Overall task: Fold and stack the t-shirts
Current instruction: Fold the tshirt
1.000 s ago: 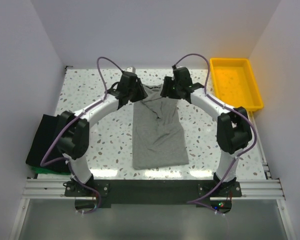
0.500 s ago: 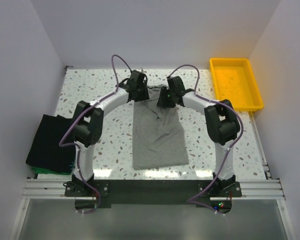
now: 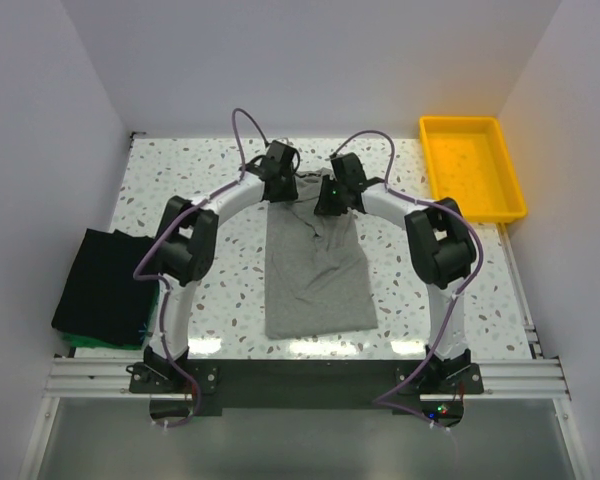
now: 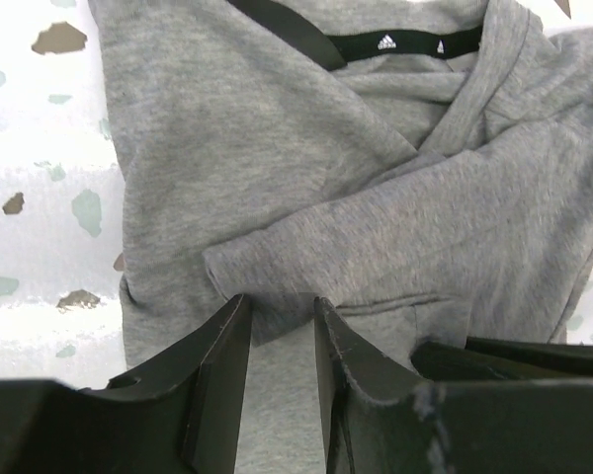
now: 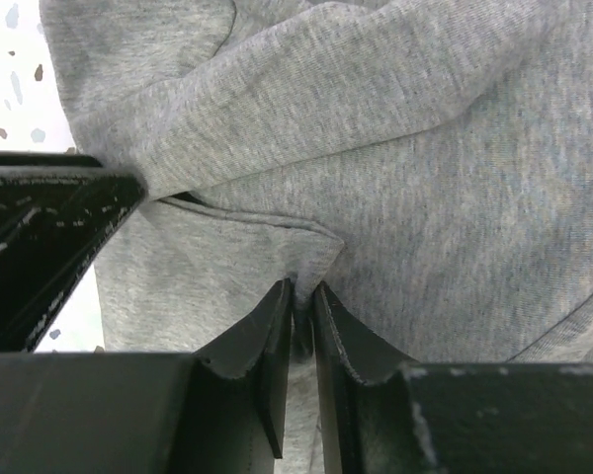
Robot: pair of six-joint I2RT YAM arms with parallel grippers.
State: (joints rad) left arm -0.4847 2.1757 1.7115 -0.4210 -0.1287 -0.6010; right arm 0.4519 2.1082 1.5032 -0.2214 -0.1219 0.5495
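The heather-grey t-shirt (image 3: 315,270) lies lengthwise in the middle of the table, sleeves folded in, its collar end far from me. Both grippers are down on that far end. My left gripper (image 3: 280,187) is open, and its tips (image 4: 280,314) straddle the edge of a folded-in sleeve of the grey shirt (image 4: 277,148). My right gripper (image 3: 330,196) is shut, pinching a small ridge of the grey fabric (image 5: 425,148) between its tips (image 5: 303,296). A folded black t-shirt (image 3: 100,285) lies at the left edge on a green one (image 3: 75,340).
A yellow plastic tray (image 3: 507,160) stands at the back right. Both arms arch over the table on either side of the grey shirt. The speckled tabletop (image 3: 180,170) shows to the left and right of the shirt. White walls close in three sides.
Both arms have drawn their elbows up and inward. The grippers have shifted slightly toward each other and come down onto the shirt's collar end. The shirt's body has not moved.
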